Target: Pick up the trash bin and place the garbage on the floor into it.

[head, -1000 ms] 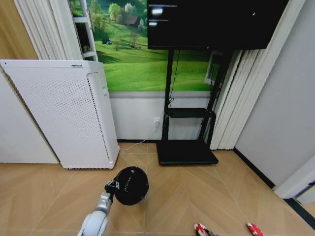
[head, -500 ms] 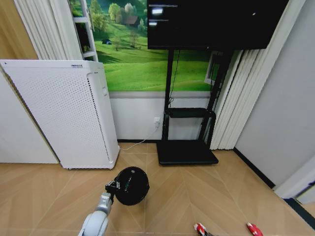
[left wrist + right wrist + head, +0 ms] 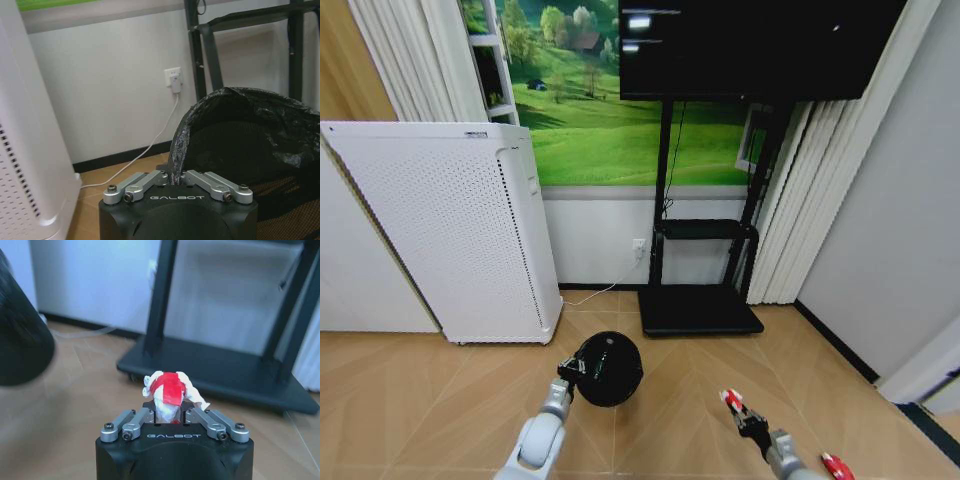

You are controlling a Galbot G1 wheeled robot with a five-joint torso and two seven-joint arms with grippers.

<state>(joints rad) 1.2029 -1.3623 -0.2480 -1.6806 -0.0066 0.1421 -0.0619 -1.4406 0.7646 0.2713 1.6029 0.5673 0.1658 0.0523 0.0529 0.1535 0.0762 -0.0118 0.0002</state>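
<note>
Head view: the left gripper, pressed together on the rim, holds the small black round bin lined with a crinkled black bag above the wooden floor, in front of the tall white perforated appliance; the right gripper pinches a crumpled red-and-white wrapper, and another red-and-white wrapper lies on the floor near it. Left wrist view: the fingers clamp the bag-covered rim of the bin. Right wrist view: the wrapper sits between the closed fingers, with the black bin to one side and the black stand base beyond.
</note>
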